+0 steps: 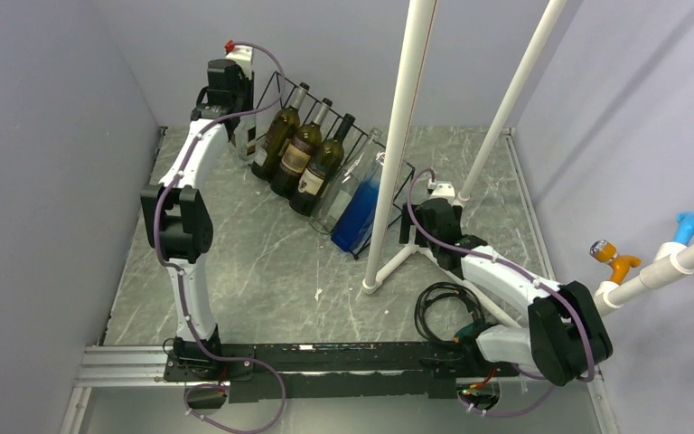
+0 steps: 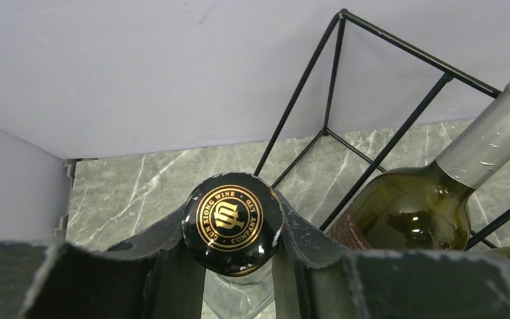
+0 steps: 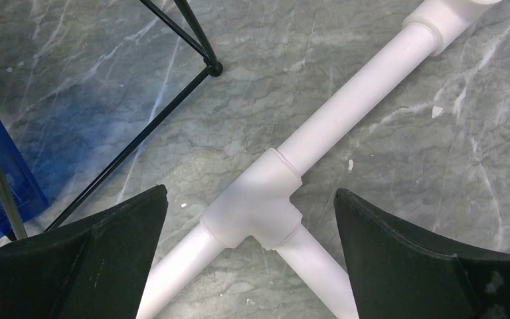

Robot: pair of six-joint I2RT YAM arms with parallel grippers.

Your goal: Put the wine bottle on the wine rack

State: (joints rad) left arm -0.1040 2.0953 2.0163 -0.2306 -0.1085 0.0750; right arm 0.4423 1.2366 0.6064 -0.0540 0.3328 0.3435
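Observation:
My left gripper (image 1: 238, 107) (image 2: 234, 206) is shut on the neck of the wine bottle (image 1: 247, 140), just under its black cap with a gold emblem (image 2: 232, 222). The bottle is clear glass with a white label and stands upright at the left end of the black wire wine rack (image 1: 280, 76) (image 2: 385, 151), beside the rack's open left bay. My right gripper (image 1: 413, 235) (image 3: 251, 193) is open, low over the table by the rack's right corner (image 3: 172, 106), with nothing between its fingers.
On the rack lie three dark green bottles (image 1: 300, 154) (image 2: 405, 212), a clear one (image 1: 348, 185) and a blue one (image 1: 359, 212) (image 3: 0, 173). A white pipe stand (image 1: 398, 181) (image 3: 259, 199) rises by the right gripper. A black cable coil (image 1: 443, 303) lies near the right arm's base.

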